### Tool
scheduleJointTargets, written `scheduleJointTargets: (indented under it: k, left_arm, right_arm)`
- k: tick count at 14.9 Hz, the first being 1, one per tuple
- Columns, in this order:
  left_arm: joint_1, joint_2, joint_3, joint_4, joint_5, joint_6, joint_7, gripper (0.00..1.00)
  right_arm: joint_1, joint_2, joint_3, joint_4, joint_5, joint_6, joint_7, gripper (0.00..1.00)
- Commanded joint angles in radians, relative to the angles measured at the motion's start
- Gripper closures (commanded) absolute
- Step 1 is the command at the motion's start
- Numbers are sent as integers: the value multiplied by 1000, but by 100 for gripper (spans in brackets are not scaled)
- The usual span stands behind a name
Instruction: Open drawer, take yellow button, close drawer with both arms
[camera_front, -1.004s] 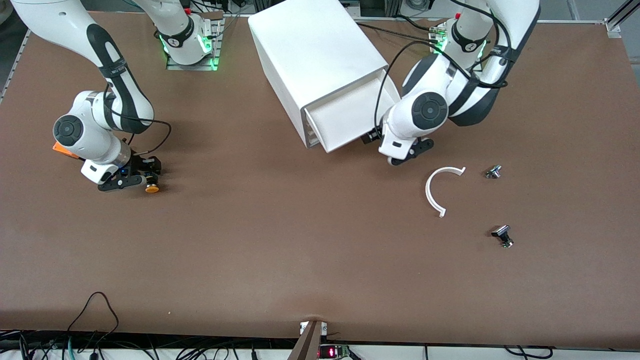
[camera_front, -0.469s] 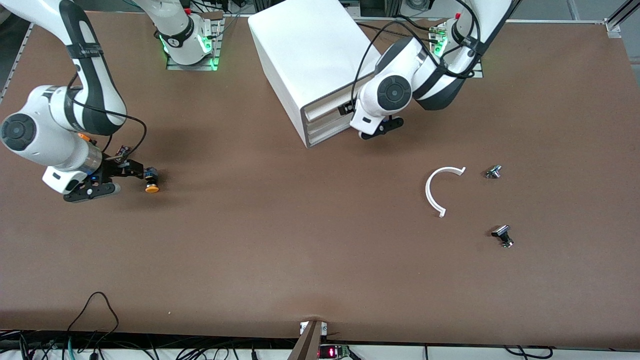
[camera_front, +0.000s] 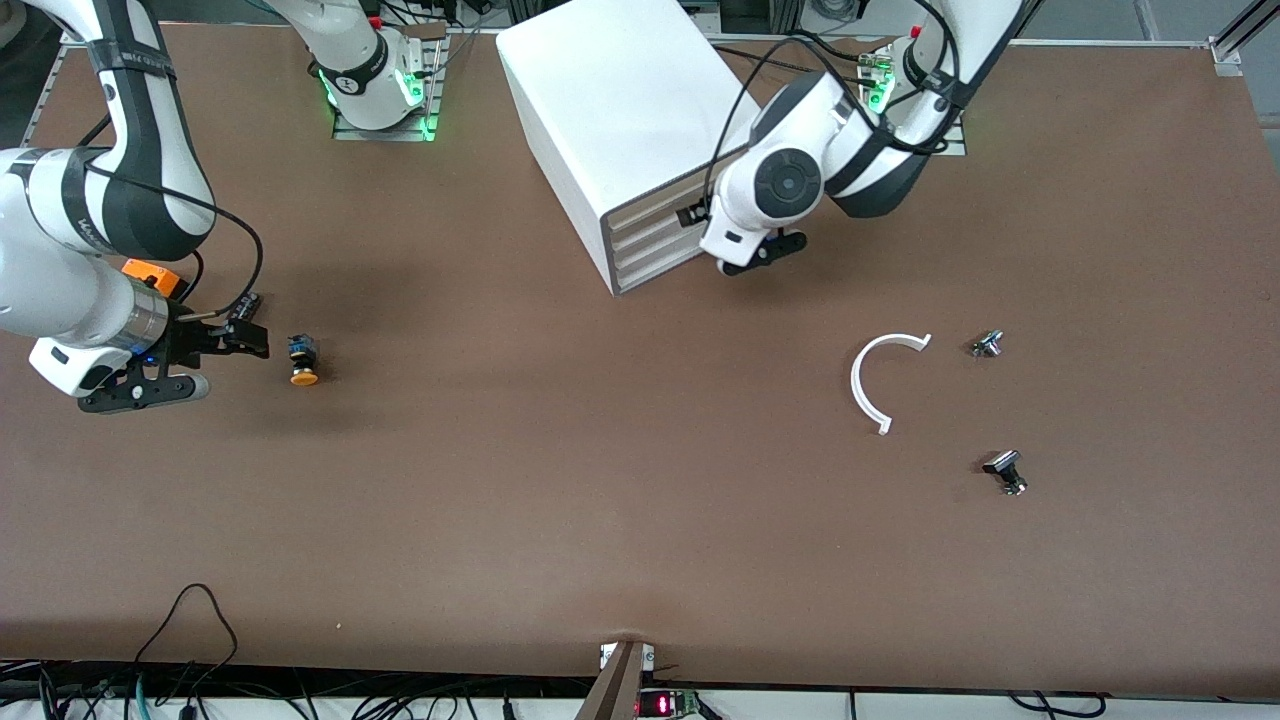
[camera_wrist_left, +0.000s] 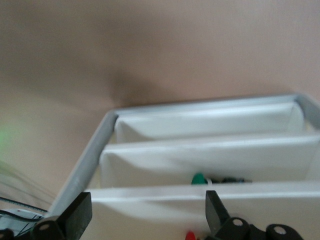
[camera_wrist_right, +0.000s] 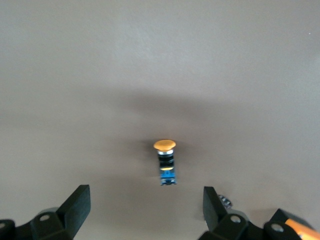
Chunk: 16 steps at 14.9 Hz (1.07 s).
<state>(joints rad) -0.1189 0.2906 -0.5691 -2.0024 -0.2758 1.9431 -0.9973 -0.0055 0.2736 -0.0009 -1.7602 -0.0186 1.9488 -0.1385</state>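
The white cabinet (camera_front: 610, 90) stands at the robots' edge of the table, and its top drawer (camera_front: 648, 213) is pushed in flush with the others. My left gripper (camera_front: 750, 258) is open and empty just in front of the drawer fronts (camera_wrist_left: 200, 200), its fingers (camera_wrist_left: 75, 217) spread wide. The orange-capped button (camera_front: 303, 360) lies on its side on the table toward the right arm's end. My right gripper (camera_front: 222, 365) is open and empty raised well above the table. In the right wrist view the button (camera_wrist_right: 165, 162) lies ahead of the open fingers (camera_wrist_right: 75, 205).
An orange block is fixed on the right arm's wrist. A white C-shaped ring (camera_front: 868, 385) and two small metal parts (camera_front: 987, 343) (camera_front: 1005, 470) lie toward the left arm's end. Coloured items show inside the lower drawers (camera_wrist_left: 199, 178).
The left gripper pushed the open top drawer fully into the cabinet. The right gripper let go of the button and drew back from it; the button stays on the table.
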Motion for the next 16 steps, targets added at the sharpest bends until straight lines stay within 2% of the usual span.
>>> scheduleJointTargets:
  k: [1,3,5,7,11,13,16]
  left_arm:
    - [22,-63,141,42,-17,-4,147,0]
    - [44,-86,253,95,25,-12,219,0]
    - [54,-120,342,123,110,-29,416,0]
    - [77,-177,417,123,147,-59,654,0]
    - [192,-295,445,119,233,-90,1009,0]
    - [200,-303,456,140,303,-90,1068,0]
    - [222,-343,453,172,303,-185,1056,0]
  right_arm:
    - [25,12,-1,97,6,-97,98,0]
    - [24,9,-5,129,5,-135,103,0]
    - [24,9,-2,200,0,-220,105,0]
    - [31,9,2,283,-6,-324,106,0]
    - [36,-8,-27,300,-9,-334,91,0]
    - [36,-36,-45,295,-6,-344,88,0]
    - [36,-76,-44,295,-4,-395,103,0]
